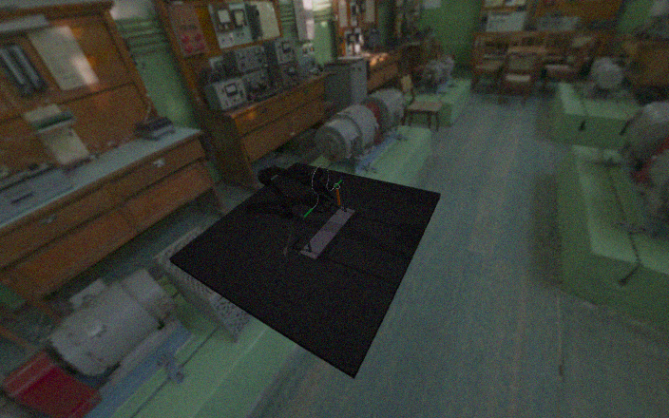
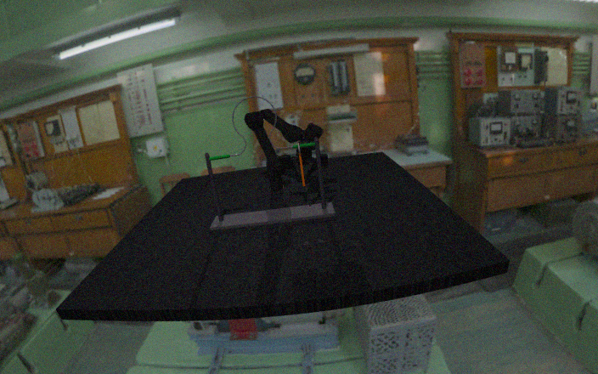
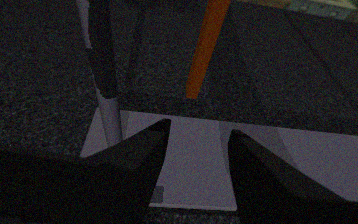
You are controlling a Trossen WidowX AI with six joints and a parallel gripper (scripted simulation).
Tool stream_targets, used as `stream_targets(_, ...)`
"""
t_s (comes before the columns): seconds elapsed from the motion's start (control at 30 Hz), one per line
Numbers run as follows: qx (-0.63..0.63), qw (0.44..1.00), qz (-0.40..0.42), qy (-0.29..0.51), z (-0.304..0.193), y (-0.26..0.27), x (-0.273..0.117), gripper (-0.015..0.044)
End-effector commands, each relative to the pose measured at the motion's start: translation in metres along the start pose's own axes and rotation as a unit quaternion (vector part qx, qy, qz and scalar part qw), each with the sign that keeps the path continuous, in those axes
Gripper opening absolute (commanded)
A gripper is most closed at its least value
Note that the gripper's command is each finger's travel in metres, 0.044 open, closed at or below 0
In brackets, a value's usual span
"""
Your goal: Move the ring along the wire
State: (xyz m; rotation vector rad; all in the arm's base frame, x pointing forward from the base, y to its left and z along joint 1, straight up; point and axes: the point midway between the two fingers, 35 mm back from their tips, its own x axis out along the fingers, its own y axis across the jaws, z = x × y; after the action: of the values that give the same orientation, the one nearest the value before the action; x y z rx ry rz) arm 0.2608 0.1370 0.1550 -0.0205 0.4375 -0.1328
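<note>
The ring (image 1: pixel 337 186) (image 2: pixel 299 144) hangs around the green part (image 2: pixel 309 144) beside the right post (image 2: pixel 320 176) of the exterior view. Its orange handle (image 1: pixel 338 196) (image 2: pixel 301 169) (image 3: pixel 206 50) points down, slightly tilted. My gripper (image 3: pixel 199 131) is partly open with nothing between its fingers. In the wrist view the handle's lower end stands beyond the fingertips, apart from them. The thin grey wire (image 1: pixel 312 184) (image 2: pixel 233 119) loops up towards the other green part (image 1: pixel 308 212) (image 2: pixel 219 157) at the left post (image 2: pixel 213 189). The dark gripper is hard to make out in the top and exterior views.
The pale base plate (image 1: pixel 328 234) (image 2: pixel 246 218) (image 3: pixel 200 172) carries both posts. One post (image 3: pixel 111 122) rises left of the fingers in the wrist view. The arm (image 2: pixel 264 141) stands behind the wire on the black table (image 1: pixel 276 275) (image 2: pixel 282 273).
</note>
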Motion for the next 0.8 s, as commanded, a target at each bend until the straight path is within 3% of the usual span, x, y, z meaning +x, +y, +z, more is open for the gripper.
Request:
stream_targets(0.0,0.008,1.0,0.001,-0.006,0.0046,-0.0007,-0.0164,0.016)
stream_targets(0.77,0.008,1.0,0.002,-0.008,0.0048,-0.0019,-0.0253,0.016)
